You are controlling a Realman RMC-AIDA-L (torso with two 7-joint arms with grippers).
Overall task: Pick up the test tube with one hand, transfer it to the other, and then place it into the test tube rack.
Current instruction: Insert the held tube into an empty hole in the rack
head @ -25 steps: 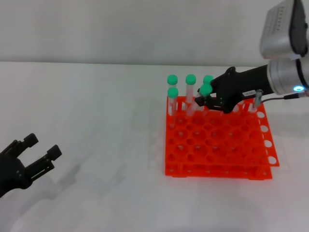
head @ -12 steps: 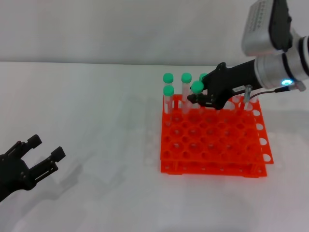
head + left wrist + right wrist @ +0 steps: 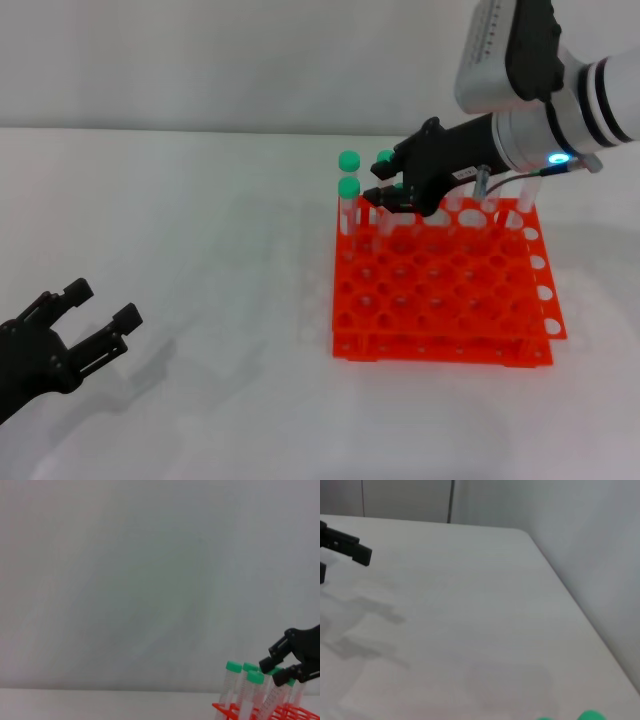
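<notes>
The orange-red test tube rack [image 3: 440, 300] stands on the white table right of centre. My right gripper [image 3: 378, 184], black with a small white label, hangs over the rack's back left corner. It is part open around a green-capped test tube [image 3: 397, 187], whose cap shows between the fingers. In the left wrist view the tube [image 3: 272, 692] leans tilted, lower end at the rack [image 3: 225, 711]. My left gripper [image 3: 88, 318] is open and empty, low at the near left.
Three other green-capped tubes [image 3: 348, 187] stand in the rack's back left holes, close beside my right gripper. They also show in the left wrist view [image 3: 233, 667]. A grey wall rises behind the table. The left gripper's finger [image 3: 350, 550] shows in the right wrist view.
My right gripper has moved left along the rack's back row, closer to the standing tubes. The left gripper has barely shifted.
</notes>
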